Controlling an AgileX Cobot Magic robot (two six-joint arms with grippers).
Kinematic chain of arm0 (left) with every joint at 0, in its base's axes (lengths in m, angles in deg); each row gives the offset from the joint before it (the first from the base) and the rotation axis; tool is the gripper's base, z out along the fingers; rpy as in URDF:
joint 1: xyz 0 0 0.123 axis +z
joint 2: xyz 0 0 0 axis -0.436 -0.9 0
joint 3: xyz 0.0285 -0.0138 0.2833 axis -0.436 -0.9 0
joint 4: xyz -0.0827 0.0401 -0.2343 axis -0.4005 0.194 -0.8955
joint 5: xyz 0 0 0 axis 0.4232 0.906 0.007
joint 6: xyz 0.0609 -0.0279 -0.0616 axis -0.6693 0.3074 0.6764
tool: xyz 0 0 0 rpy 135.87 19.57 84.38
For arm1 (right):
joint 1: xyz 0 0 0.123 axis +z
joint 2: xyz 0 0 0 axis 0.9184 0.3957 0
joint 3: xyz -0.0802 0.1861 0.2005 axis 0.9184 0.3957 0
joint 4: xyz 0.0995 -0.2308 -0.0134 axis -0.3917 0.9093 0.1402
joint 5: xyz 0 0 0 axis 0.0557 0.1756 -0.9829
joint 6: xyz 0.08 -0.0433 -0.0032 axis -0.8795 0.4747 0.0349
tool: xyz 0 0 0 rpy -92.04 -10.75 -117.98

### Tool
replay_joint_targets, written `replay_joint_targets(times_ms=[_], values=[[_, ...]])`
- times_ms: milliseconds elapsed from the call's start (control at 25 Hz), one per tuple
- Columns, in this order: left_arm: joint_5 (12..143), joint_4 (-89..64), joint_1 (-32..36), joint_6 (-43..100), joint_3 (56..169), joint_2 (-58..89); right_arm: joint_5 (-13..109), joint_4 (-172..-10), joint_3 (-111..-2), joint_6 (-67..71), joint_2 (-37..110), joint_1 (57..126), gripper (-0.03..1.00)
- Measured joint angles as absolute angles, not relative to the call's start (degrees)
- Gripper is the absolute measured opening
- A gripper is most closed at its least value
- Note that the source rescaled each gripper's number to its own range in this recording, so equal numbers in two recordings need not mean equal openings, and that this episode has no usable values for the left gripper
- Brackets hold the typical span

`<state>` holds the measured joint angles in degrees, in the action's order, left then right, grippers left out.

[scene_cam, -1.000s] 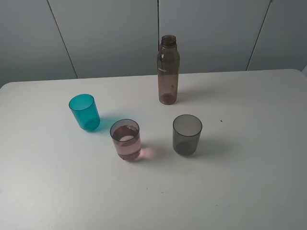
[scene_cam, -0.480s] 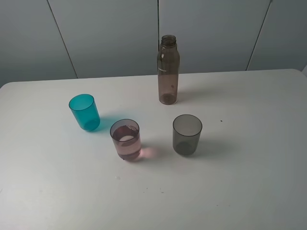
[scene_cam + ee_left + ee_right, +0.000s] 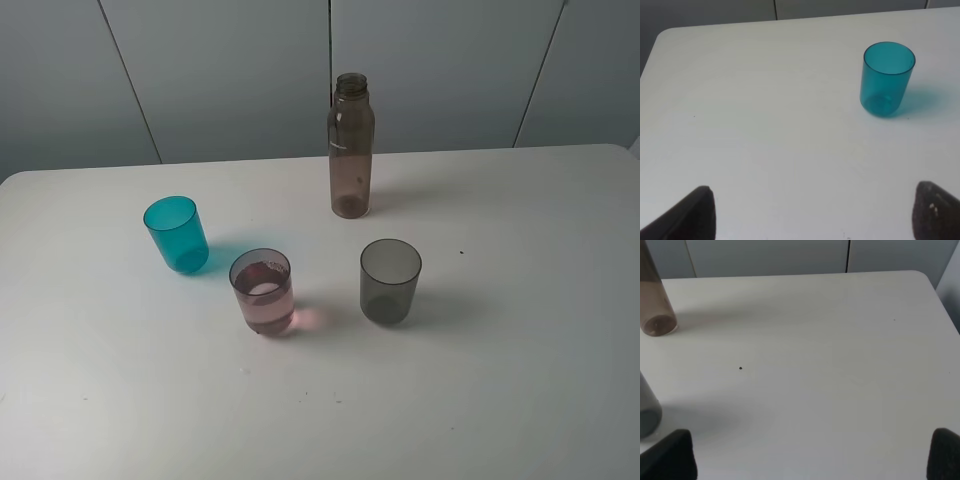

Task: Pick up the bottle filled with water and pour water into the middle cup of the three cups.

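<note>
The smoky grey-brown bottle point(image 3: 350, 146) stands upright and uncapped at the back middle of the white table point(image 3: 520, 330); its lower part shows in the right wrist view point(image 3: 652, 305). The three cups stand in a row in front of it: teal point(image 3: 176, 234), pale pink point(image 3: 263, 292) and smoky grey point(image 3: 390, 281). The pink middle cup holds liquid to about half its height. The left gripper point(image 3: 815, 215) is open and empty, well above the table near the teal cup point(image 3: 886, 79). The right gripper point(image 3: 807, 455) is open and empty, to the right of the grey cup point(image 3: 647, 410). Neither arm shows in the exterior high view.
Grey wall panels point(image 3: 220, 70) rise behind the table's far edge. A small dark speck point(image 3: 461, 252) lies on the table right of the grey cup. The table's rounded right corner point(image 3: 927, 280) shows in the right wrist view.
</note>
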<state>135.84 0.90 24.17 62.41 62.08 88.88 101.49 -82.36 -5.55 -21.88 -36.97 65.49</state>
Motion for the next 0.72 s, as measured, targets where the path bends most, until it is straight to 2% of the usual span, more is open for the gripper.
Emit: replay_joint_targets(times_ms=[720], values=[[135.8,0.9,24.2,62.4,62.1,88.9,101.5,-82.4,-5.5,-22.1,-37.0,65.5,1.00]])
